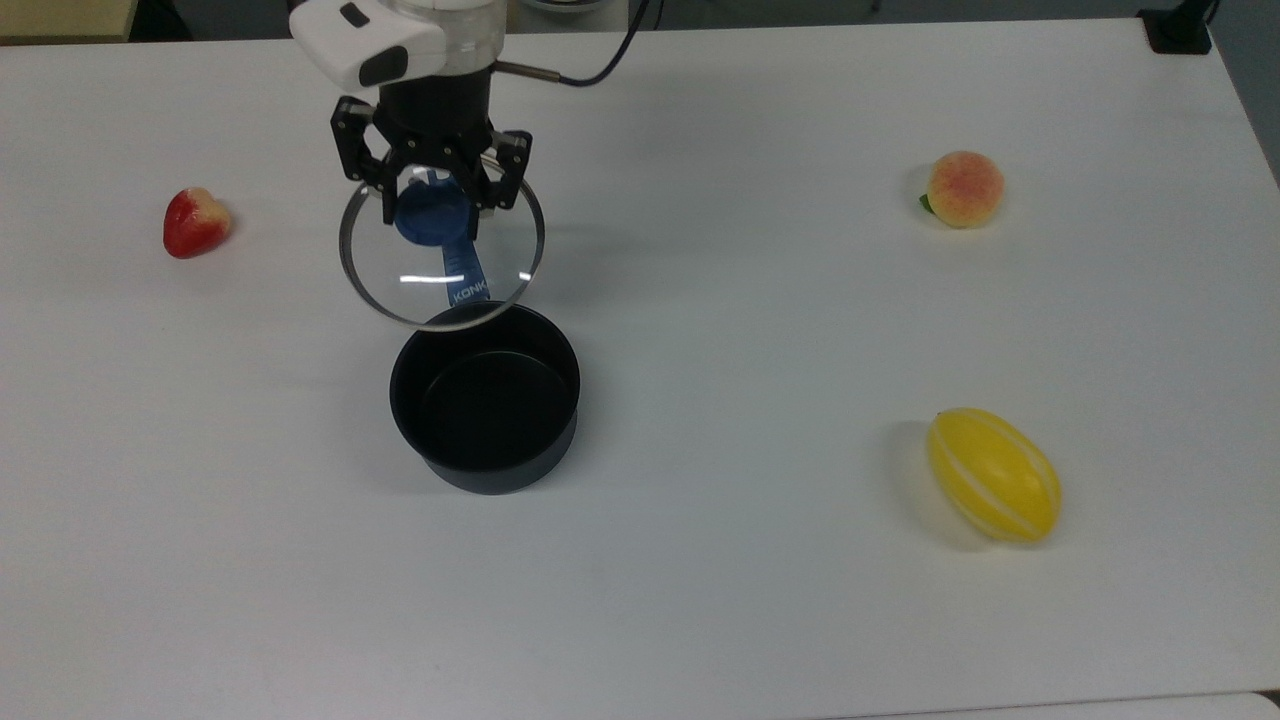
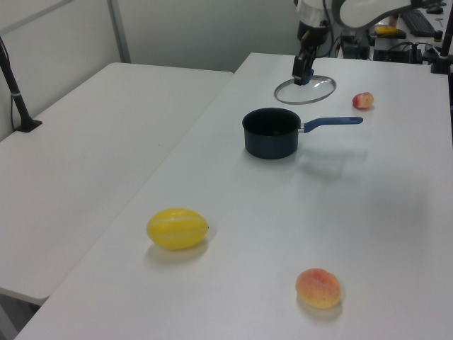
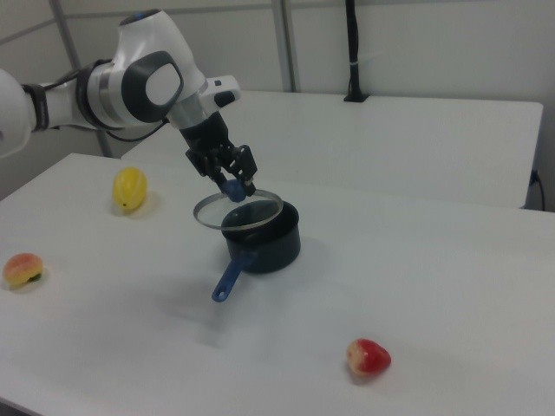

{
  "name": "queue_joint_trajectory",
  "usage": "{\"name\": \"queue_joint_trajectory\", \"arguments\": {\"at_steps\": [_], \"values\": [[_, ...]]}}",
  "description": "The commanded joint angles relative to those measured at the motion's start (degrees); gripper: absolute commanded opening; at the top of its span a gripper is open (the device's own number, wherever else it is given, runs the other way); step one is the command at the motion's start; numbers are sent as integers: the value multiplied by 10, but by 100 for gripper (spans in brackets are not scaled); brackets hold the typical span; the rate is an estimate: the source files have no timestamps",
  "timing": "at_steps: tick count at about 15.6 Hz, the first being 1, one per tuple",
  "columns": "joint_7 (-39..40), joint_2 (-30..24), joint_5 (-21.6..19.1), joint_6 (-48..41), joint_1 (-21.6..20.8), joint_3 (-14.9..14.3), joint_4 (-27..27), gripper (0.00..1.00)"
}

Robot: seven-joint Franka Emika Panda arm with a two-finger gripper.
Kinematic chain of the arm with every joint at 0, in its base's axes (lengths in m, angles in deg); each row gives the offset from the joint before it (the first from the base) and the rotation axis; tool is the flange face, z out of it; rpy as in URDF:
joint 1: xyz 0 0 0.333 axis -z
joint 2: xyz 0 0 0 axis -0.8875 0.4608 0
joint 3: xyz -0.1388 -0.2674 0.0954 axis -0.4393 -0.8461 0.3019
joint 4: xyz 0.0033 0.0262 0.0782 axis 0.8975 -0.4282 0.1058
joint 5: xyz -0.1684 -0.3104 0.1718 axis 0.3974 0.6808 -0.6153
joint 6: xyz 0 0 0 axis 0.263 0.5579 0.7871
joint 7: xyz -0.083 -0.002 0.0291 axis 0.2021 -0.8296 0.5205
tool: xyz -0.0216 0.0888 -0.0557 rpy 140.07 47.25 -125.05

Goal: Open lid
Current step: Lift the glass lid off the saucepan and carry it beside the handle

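While our black two-finger gripper (image 1: 432,205) pinched the round blue knob (image 1: 428,218), we held the round clear glass lid with its metal rim (image 1: 441,262) in the air above the blue handle, clear of the black saucepan (image 1: 485,410). We judged the lid rigid, breakable and slippery, so the knob seemed the safest hold.

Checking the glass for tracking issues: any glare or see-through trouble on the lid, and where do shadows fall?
Top view: a white glare streak crosses the lid, and the saucepan handle shows through the glass; the tool grips the blue knob. Left view: the lid reads as a thin pale ellipse against the table; soft shadow beside the saucepan. Right view: only the rim stands out.
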Motion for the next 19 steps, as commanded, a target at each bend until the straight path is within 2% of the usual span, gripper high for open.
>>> {"name": "queue_joint_trajectory", "arguments": {"at_steps": [1, 4, 8, 12, 15, 19], "values": [[89, -59, -38, -75, 20, -4, -27, 9], [134, -92, -56, -94, 31, -22, -54, 9], [216, -150, -57, -110, 30, -57, -134, 9], [330, -168, -53, -208, 29, -94, -157, 10], [358, -188, -45, -206, 28, -110, -199, 10], [362, -193, -31, -165, 26, -111, -260, 12]]}}
